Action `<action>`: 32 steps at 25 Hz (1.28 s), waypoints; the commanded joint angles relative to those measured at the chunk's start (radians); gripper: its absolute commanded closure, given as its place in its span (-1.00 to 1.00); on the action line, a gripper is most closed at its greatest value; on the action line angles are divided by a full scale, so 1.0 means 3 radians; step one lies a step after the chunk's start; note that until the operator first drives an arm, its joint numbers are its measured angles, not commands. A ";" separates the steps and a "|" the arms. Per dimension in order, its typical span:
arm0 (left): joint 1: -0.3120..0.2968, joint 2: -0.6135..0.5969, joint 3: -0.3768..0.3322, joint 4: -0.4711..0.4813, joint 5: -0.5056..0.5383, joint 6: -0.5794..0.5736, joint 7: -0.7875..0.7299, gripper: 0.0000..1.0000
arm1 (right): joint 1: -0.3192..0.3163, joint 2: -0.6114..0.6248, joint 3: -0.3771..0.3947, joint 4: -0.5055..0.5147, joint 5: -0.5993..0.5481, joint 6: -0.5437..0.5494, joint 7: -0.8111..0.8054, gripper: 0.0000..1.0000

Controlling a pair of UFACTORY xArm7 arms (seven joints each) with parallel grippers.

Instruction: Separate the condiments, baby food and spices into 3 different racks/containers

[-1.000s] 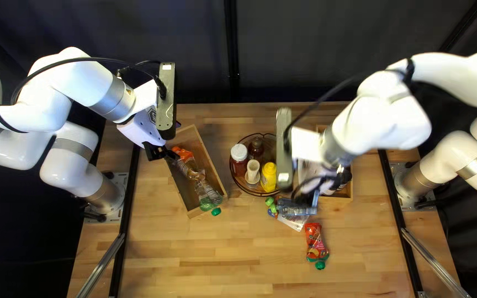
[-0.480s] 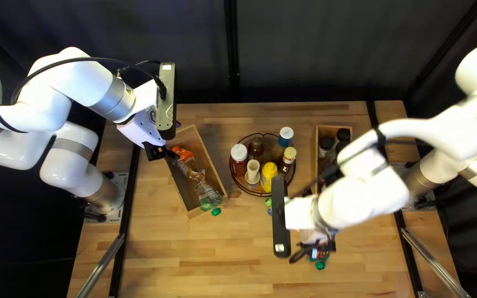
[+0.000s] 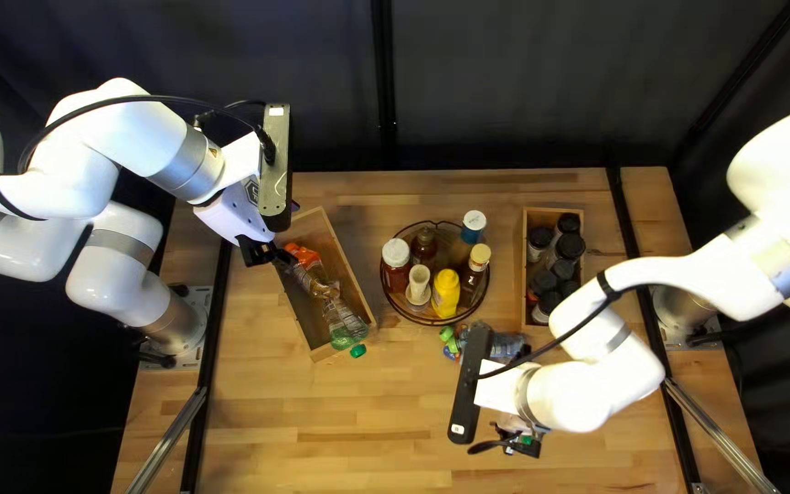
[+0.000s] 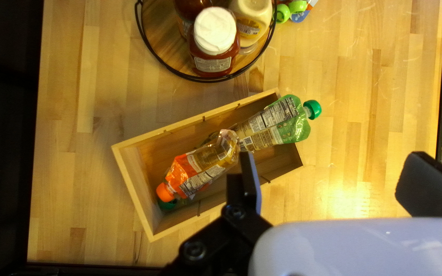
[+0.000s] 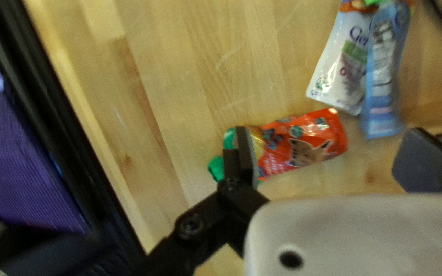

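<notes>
My left gripper [image 3: 256, 251] hangs over the far end of the left wooden box [image 3: 356, 284]; in its wrist view the gripper [image 4: 328, 179] is open above the box, which holds an orange-capped pouch [image 4: 188, 174] and a green pouch [image 4: 292, 120]. Low over the near table, my right gripper [image 3: 525, 443] hides most of the red pouch. Its wrist view shows the gripper [image 5: 323, 158] open above the red pouch [image 5: 303, 140], one finger overlapping the capped end. A white pouch [image 5: 341, 66] and a blue pouch [image 5: 382, 71] lie beyond.
Condiment bottles, including a yellow one [image 3: 446, 293], stand in the round rack [image 3: 398, 312] at mid-table. Dark-capped spice jars [image 3: 570, 247] fill the right wooden box [image 3: 552, 212]. A green cap [image 3: 357, 350] shows beside the left box.
My right arm has swung from over the round rack and right box toward the near side, above the red pouch, uncovering bottles and jars. The left arm has stayed still.
</notes>
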 commanded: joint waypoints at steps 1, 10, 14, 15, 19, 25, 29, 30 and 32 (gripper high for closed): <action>0.0000 0.0000 0.0000 0.0000 0.0000 0.0000 0.0000 -1.00 | 0.0063 -0.0071 -0.0017 -0.0279 -0.0101 -0.0119 0.0492 -1.00; 0.0000 0.0000 0.0000 0.0000 0.0000 0.0000 0.0000 -1.00 | 0.0010 -0.0108 -0.0102 -0.0670 -0.0200 -0.0482 0.0800 -1.00; 0.0000 0.0000 0.0000 0.0000 0.0000 0.0000 0.0000 -1.00 | -0.0031 -0.0091 -0.0134 -0.0809 -0.0197 -0.0707 0.0808 -0.61; 0.0000 0.0000 0.0000 0.0000 0.0000 0.0000 0.0000 -1.00 | -0.0036 -0.0092 -0.0139 -0.0838 -0.0199 -0.0751 0.0813 -0.34; 0.0000 0.0000 0.0000 0.0000 0.0000 0.0000 0.0000 -1.00 | -0.0042 -0.0060 -0.0132 -0.0851 -0.0173 -0.0807 0.0796 1.00; 0.0000 0.0000 0.0000 0.0000 0.0000 0.0000 0.0000 -1.00 | 0.0007 -0.0088 -0.0084 -0.0656 -0.0155 -0.0580 0.0757 1.00; 0.0000 0.0000 0.0000 0.0000 0.0000 0.0000 0.0000 -1.00 | 0.0030 -0.0097 -0.0054 -0.0366 -0.0140 -0.0301 0.0615 1.00; 0.0000 0.0000 0.0000 0.0000 0.0000 0.0000 0.0000 -1.00 | 0.0025 -0.0087 -0.0052 -0.0268 -0.0132 -0.0228 0.0539 1.00; 0.0000 0.0000 0.0000 0.0000 0.0000 0.0000 0.0000 -1.00 | -0.0005 -0.0075 -0.0065 -0.0107 -0.0127 -0.0146 0.0350 1.00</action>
